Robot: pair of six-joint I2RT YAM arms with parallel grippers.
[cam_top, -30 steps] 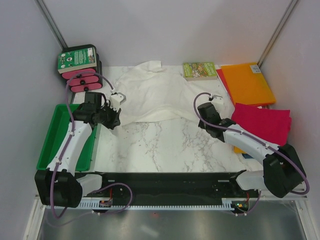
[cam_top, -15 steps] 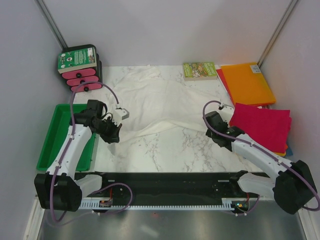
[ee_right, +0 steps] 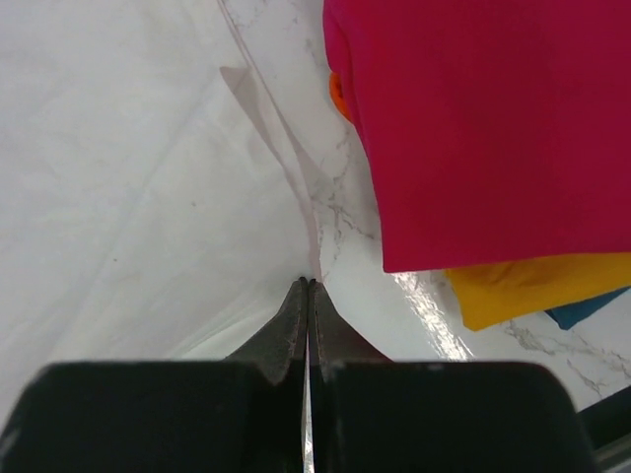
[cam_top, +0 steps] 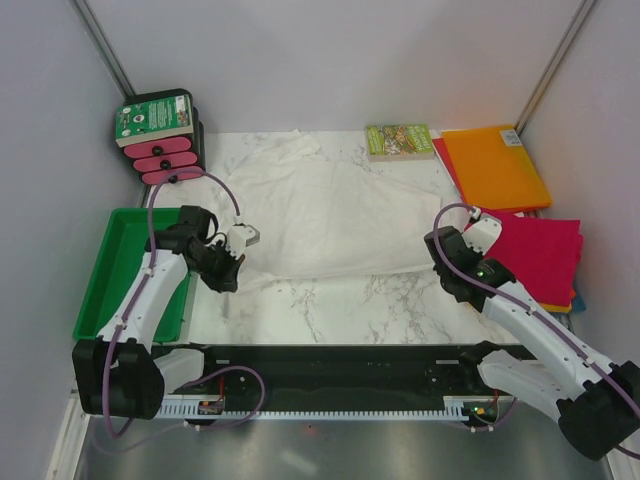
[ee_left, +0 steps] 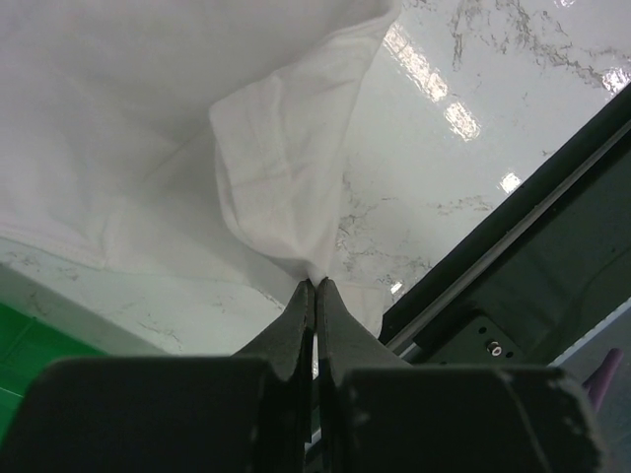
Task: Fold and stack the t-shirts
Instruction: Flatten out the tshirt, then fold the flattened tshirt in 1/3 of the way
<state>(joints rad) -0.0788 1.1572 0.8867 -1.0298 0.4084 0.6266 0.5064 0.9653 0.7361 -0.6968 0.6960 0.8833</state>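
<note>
The thin white t-shirt (cam_top: pixel 330 210) lies spread across the marble table, its near edge stretched between both grippers. My left gripper (cam_top: pixel 228 280) is shut on the shirt's near left corner; in the left wrist view the cloth (ee_left: pixel 276 168) bunches into the closed fingertips of the left gripper (ee_left: pixel 315 284). My right gripper (cam_top: pixel 443 268) is shut on the near right edge, with the white cloth (ee_right: pixel 128 177) running into the right gripper (ee_right: pixel 310 284). Right beside it sits the folded magenta t-shirt (ee_right: pixel 493 118) on an orange one (ee_right: pixel 523 286) and a blue one (ee_right: pixel 592 310).
The magenta stack (cam_top: pixel 530 250) lies at the right edge. A flat orange sheet (cam_top: pixel 495 165) and a small green-covered book (cam_top: pixel 398 140) lie at the back right. A green tray (cam_top: pixel 110 290) stands at the left, a black holder with pink pieces (cam_top: pixel 160 135) at the back left.
Both grippers have drawn the white shirt's near edge toward the near side and apart. That edge has gone from slack and curved to straighter. The right gripper now sits beside the magenta stack.
</note>
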